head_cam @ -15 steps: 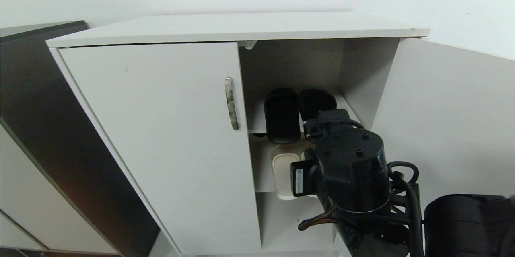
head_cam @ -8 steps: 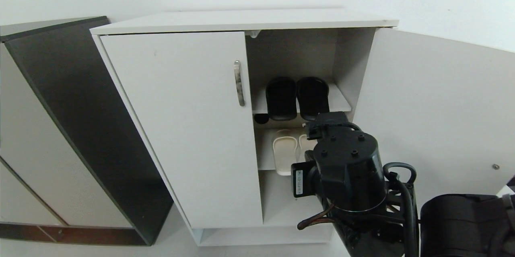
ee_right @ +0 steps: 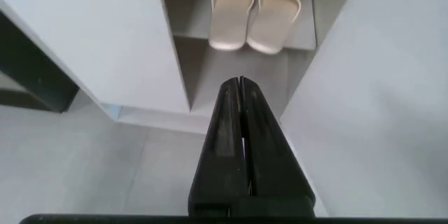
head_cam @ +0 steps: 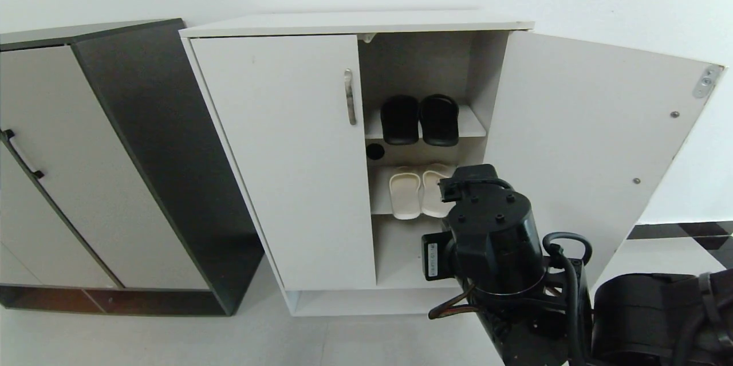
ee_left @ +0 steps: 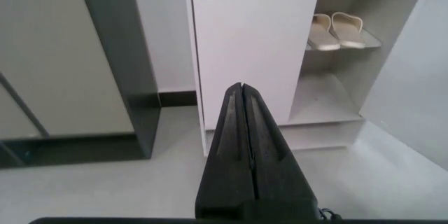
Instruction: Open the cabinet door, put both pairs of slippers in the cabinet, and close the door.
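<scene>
Standing open: the right door (head_cam: pixel 578 142) of the white cabinet (head_cam: pixel 355 22) is hanging wide, leaving the shelves exposed; the left door (head_cam: pixel 286 154), with its metal handle (head_cam: pixel 349 97), is sitting closed.
Black slippers: the pair (head_cam: pixel 401 119) is lying side by side on the upper shelf, heels toward its front edge. Being paired this closely is probably what is letting both fit the narrow bay.
White slippers: the pair (head_cam: pixel 406 193) (ee_right: pixel 231 14) (ee_left: pixel 322 33) is lying the same way on the middle shelf, heels reaching its front edge.
Left gripper: this pincer (ee_left: pixel 241 91) is keeping its fingers pressed together on nothing and pointing nearly level toward the closed left door — seemingly parked clear of the work.
Right gripper: this one (ee_right: pixel 240 85) is also closed and empty, hanging low before the open bay, below the white pair and near the open door's inner face.
Task stage: both pairs are sitting inside, so closing the door appears to be what is remaining.
Next move: the right arm (head_cam: pixel 492 234) is looking best placed to push the door's free edge — watching the heels at the shelf edges, which might catch it.
</scene>
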Controlling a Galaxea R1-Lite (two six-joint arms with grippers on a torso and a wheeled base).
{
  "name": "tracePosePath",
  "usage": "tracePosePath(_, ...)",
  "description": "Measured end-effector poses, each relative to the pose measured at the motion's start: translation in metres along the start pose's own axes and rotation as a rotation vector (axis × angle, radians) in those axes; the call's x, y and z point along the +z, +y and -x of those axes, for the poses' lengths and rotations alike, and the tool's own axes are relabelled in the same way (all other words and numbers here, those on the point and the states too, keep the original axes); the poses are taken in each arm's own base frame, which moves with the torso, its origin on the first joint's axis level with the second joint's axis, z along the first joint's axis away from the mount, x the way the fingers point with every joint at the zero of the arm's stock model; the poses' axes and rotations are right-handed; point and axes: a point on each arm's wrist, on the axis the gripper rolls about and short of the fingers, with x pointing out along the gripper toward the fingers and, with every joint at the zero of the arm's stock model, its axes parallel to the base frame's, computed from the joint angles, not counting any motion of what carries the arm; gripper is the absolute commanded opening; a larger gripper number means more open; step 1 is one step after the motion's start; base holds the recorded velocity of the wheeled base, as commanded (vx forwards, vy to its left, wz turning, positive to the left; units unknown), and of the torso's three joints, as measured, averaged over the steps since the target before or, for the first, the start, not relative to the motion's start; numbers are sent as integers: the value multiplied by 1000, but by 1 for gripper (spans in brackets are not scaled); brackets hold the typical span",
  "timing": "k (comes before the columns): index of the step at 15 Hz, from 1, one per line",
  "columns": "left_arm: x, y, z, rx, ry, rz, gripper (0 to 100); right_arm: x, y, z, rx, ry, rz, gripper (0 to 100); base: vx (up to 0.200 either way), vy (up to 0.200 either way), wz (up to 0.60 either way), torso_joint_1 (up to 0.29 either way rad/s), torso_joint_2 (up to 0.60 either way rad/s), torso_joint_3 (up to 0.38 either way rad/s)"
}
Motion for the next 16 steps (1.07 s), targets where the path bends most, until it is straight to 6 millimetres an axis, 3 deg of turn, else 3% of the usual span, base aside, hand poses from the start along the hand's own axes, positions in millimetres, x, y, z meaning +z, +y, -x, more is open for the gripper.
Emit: tracePosePath(16, 0, 0, 0, 1, -1, -2, 0, -17, -12, -8, 31, 40, 28, 0, 0, 0, 0, 0, 0, 0)
